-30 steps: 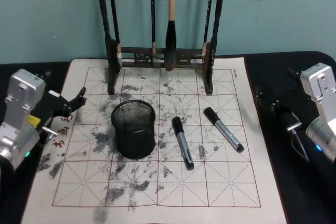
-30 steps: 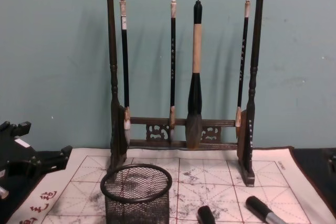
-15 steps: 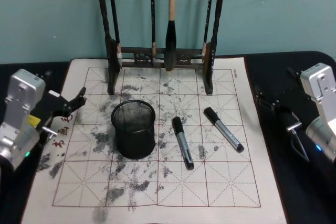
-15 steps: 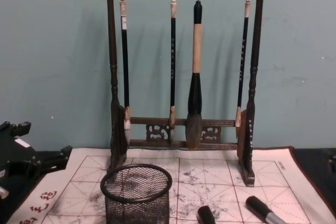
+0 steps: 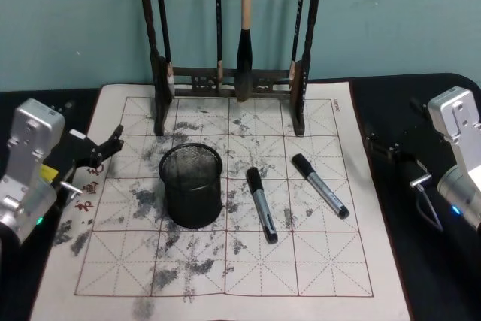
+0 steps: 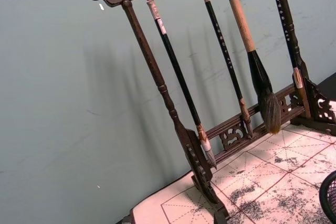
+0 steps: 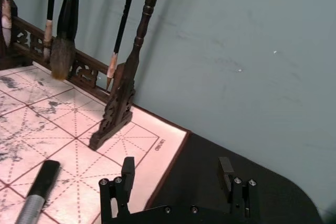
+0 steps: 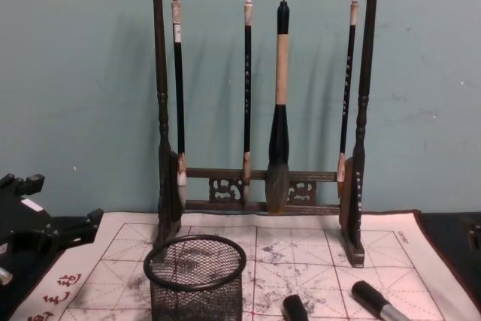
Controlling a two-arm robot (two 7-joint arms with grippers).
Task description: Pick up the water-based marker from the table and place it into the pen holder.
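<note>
1. Water-based marker (image 5: 320, 185) lies flat on the inked mat (image 5: 225, 276), the nearer of two to the right gripper (image 7: 177, 174). A second marker (image 5: 261, 204) lies beyond it.
2. Pen holder (image 5: 192, 186) stands upright next, closest to the left gripper (image 5: 94, 157).
3. The right wrist view shows that gripper's fingers spread, empty.
4. The head view shows both markers full length; the chest view cuts them at the caps and shows the left gripper's fingers parted, empty.
</note>
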